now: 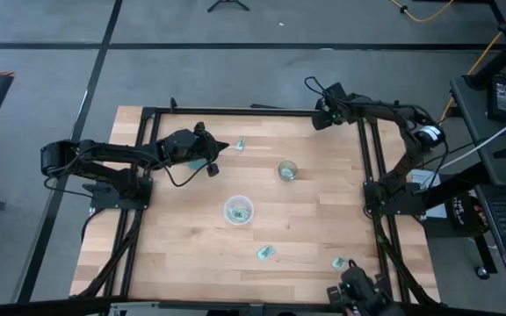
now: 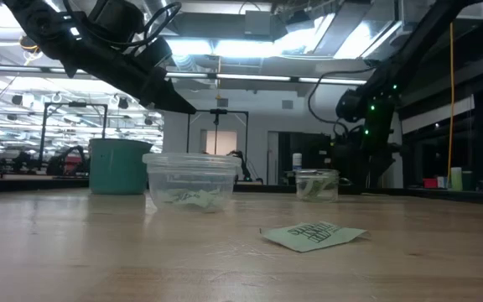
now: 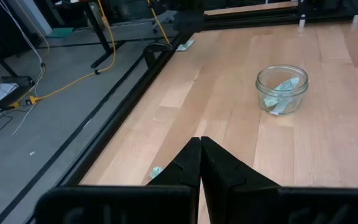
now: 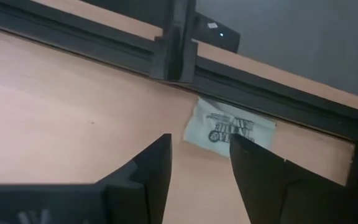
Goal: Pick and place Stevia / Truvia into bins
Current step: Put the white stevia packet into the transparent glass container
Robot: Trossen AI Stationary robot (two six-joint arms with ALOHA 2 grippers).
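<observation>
Overhead camera: whole table [image 1: 191, 237], straight down. Low camera: tabletop level, shares glass jar [image 2: 317, 185] with left wrist camera.

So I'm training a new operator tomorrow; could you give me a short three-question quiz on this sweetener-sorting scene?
1. True or false: the right gripper is already holding a packet.
2. Which cup holds no visible packet? A) small glass cup B) wide translucent cup C) teal cup
3. Fill in: the left gripper is ____ and empty.

Key
1. False: its fingers stand open just short of a packet by the table frame.
2. C: nothing shows through its opaque wall, while the other two show paper inside.
3. shut
</observation>
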